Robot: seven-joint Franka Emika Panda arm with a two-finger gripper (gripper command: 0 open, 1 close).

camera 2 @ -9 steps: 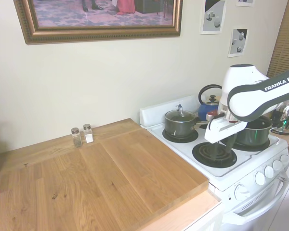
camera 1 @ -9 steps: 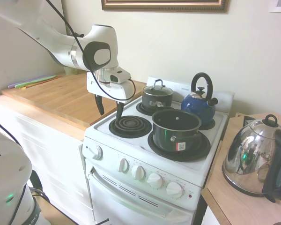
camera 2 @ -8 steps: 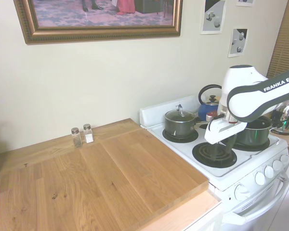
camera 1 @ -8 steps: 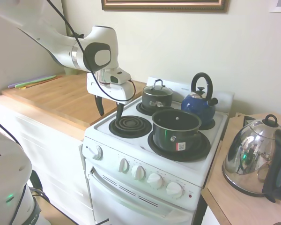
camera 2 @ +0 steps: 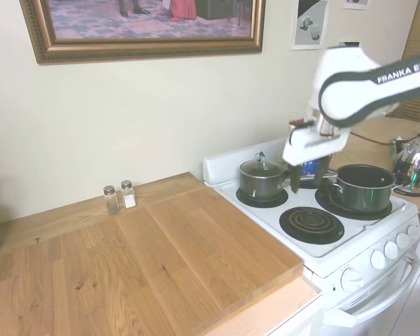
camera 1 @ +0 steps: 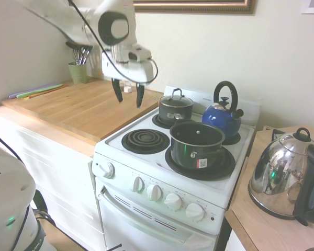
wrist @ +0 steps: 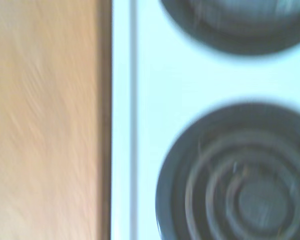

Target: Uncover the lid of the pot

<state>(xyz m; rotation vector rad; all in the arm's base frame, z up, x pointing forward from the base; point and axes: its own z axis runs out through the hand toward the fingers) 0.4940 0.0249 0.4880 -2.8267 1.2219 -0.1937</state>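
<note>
Open, empty hand (camera 1: 128, 95) high beside lidded pot (camera 1: 175, 109)

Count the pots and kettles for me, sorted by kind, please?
Pots: 2, the small lidded pot and the big black pot.
Kettles: 2, the blue kettle and the shiny kettle.
Lids: 1, the lid on the small pot.
Total: 5

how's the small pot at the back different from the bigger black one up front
The small pot has the glass lid on it; the larger black pot is open, with no lid. The small pot sits on a back burner beside the blue kettle; the larger black pot sits on a front burner. Only the larger black pot carries a white sticker. Both are dark, round and upright on the stove.
</note>
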